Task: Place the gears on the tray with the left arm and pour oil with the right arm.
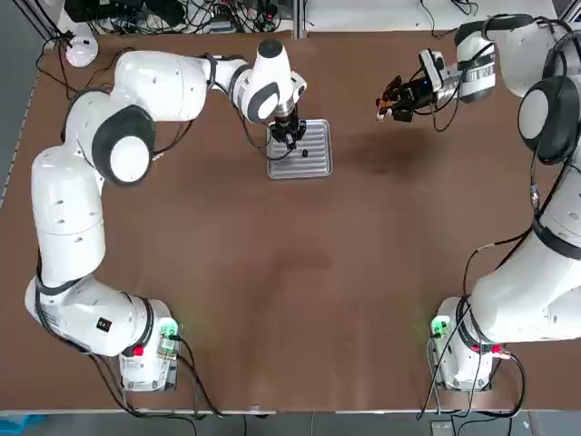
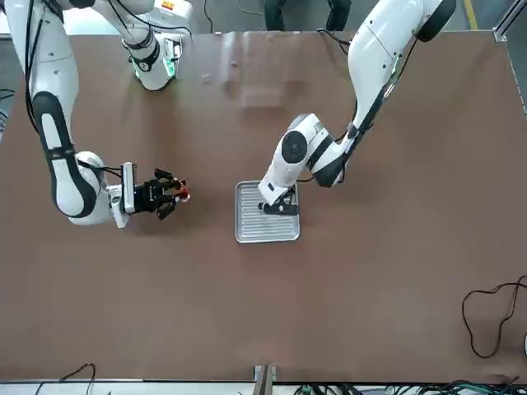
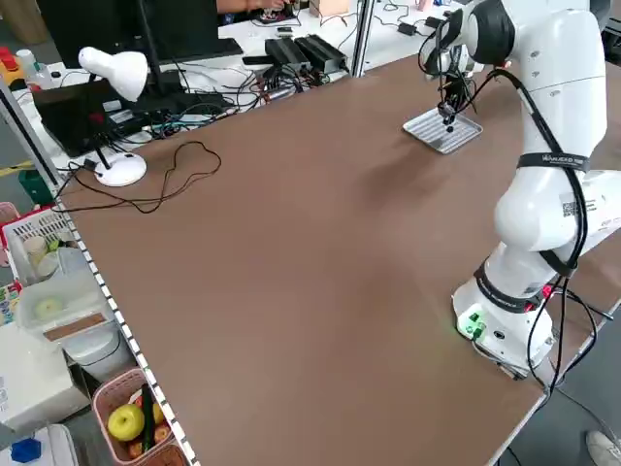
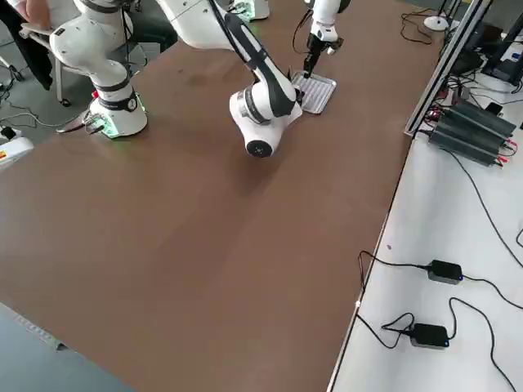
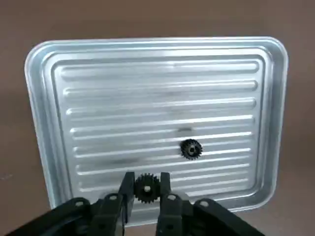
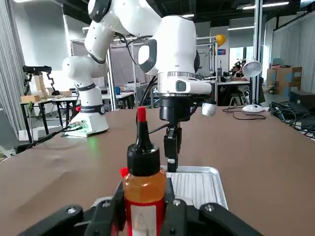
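The ribbed silver tray (image 1: pixel 313 166) lies at the far middle of the table. One dark gear (image 5: pixel 191 149) rests flat on its ridges. My left gripper (image 1: pixel 289 136) hangs low over the tray's edge (image 5: pixel 34 98), shut on the second gear (image 5: pixel 146 189), which sits level between the fingers (image 5: pixel 127 186). To the right of the tray and clear of it, my right gripper (image 1: pixel 392 100) is shut on the oil bottle (image 6: pixel 143 189). The bottle has an amber-red body, a black cap and a red tip, and stands upright. It faces the tray (image 6: pixel 199 183) and the left gripper (image 6: pixel 172 155).
A white desk lamp (image 1: pixel 80 50) and loose cables (image 3: pixel 170 180) lie at the table's far left corner. More cables and black boxes (image 3: pixel 306 50) line the far edge. Baskets (image 3: pixel 126 417) stand off the table beside it. Bare brown tabletop (image 1: pixel 300 291) stretches between the arm bases.
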Controlling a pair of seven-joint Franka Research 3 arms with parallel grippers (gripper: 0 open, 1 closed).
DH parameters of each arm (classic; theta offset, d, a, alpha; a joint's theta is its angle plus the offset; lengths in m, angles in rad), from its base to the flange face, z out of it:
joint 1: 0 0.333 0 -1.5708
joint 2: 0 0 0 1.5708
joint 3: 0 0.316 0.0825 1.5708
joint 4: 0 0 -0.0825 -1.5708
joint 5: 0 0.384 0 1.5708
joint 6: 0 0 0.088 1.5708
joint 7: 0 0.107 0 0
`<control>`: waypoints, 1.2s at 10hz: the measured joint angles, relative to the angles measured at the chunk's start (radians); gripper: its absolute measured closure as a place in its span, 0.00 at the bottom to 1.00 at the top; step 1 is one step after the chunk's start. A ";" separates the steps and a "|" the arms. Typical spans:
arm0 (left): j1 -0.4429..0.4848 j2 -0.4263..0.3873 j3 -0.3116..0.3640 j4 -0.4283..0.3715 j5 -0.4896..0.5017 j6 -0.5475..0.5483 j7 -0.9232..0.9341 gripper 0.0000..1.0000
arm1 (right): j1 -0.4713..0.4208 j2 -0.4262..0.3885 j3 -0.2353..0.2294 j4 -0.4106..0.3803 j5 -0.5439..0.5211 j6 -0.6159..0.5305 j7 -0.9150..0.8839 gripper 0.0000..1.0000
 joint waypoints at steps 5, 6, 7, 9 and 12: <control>0.000 0.003 0.005 0.013 0.004 0.001 0.000 0.19 | 0.082 0.000 0.001 -0.002 0.100 0.078 0.042 0.69; 0.002 0.003 0.006 0.021 0.004 0.001 0.000 0.06 | 0.104 0.000 0.002 -0.003 0.122 0.092 0.054 0.69; 0.007 0.003 0.008 0.036 0.006 0.001 0.000 0.01 | 0.125 0.000 0.002 -0.005 0.146 0.107 0.066 0.69; 0.015 0.002 0.021 0.062 0.043 -0.002 0.006 0.00 | 0.168 0.000 0.002 -0.008 0.210 0.131 0.073 0.69; 0.056 -0.010 0.045 0.125 0.072 -0.094 0.128 0.00 | 0.253 0.000 0.004 -0.016 0.298 0.159 0.081 0.69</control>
